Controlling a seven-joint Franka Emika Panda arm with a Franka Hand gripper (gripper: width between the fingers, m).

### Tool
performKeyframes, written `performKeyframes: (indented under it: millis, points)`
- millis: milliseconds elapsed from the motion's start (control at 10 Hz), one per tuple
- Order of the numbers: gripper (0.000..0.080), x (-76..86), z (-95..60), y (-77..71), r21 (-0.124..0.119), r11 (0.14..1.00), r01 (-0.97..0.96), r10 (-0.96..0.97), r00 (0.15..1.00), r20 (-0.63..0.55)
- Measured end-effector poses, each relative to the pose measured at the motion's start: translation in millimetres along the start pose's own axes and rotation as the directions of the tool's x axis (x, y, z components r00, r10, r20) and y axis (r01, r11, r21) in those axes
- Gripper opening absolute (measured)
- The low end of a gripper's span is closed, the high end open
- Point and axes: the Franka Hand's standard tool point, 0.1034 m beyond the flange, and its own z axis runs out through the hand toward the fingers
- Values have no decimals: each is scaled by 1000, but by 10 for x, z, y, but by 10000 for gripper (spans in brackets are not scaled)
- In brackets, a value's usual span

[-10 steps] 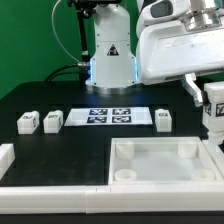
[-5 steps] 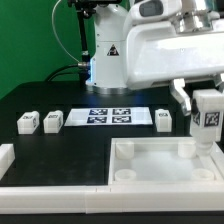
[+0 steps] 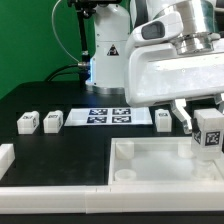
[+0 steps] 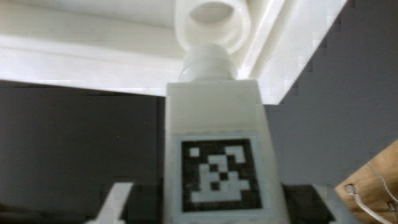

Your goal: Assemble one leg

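Wrist view: pincer clamps the leg, a tall white block with a black-and-white tag, apparently peg-tipped

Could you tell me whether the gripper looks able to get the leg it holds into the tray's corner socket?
Probably yes: the gripper holds the leg upright just above the tray's socket, roughly lined up in the wrist view, with nothing between them.
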Motion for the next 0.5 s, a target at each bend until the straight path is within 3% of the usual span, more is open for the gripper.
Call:
performKeyframes:
  millis: [200, 500]
  points:
    - [294, -62, 54, -78, 7, 1000, 3, -3, 1000, 7]
    - [294, -64, 68, -61, 4, 1000, 11, -11, 1000, -7]
